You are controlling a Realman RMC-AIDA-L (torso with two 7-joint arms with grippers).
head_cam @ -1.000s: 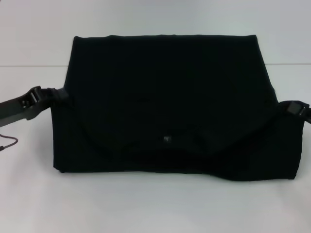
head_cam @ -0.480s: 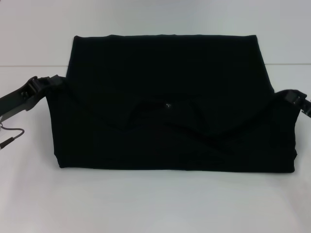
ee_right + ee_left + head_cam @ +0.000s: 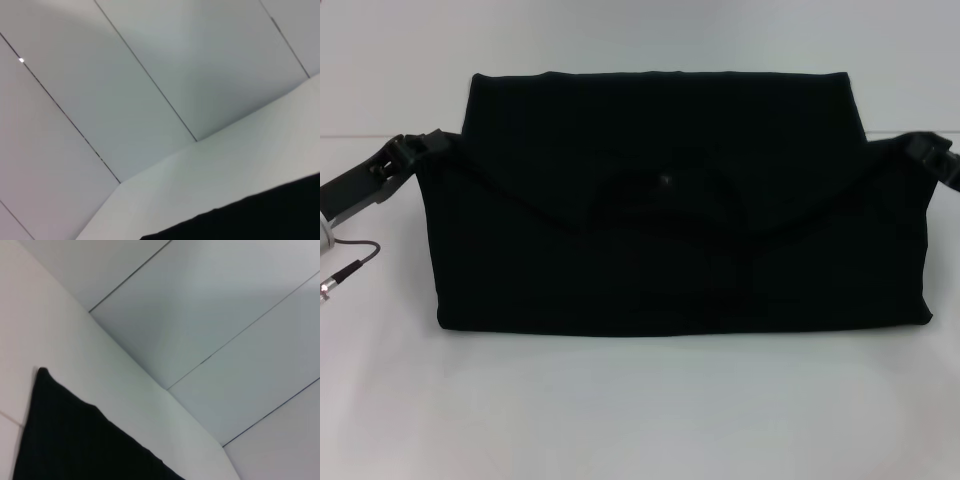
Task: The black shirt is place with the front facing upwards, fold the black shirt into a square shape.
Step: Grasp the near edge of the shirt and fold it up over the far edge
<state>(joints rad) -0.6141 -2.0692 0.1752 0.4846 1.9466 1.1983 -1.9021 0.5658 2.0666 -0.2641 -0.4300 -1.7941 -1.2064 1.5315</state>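
Both pincers, left pincer (image 3: 415,150) and right pincer (image 3: 918,148), grip the large black cloth shirt's (image 3: 670,210) corners mid-fold; squaring remains.

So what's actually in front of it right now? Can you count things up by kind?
Black shirt: 1
End effectors: 2, left end effector and right end effector, one at each side of the shirt
White table: 1
Loose cable: 1
Total: 5
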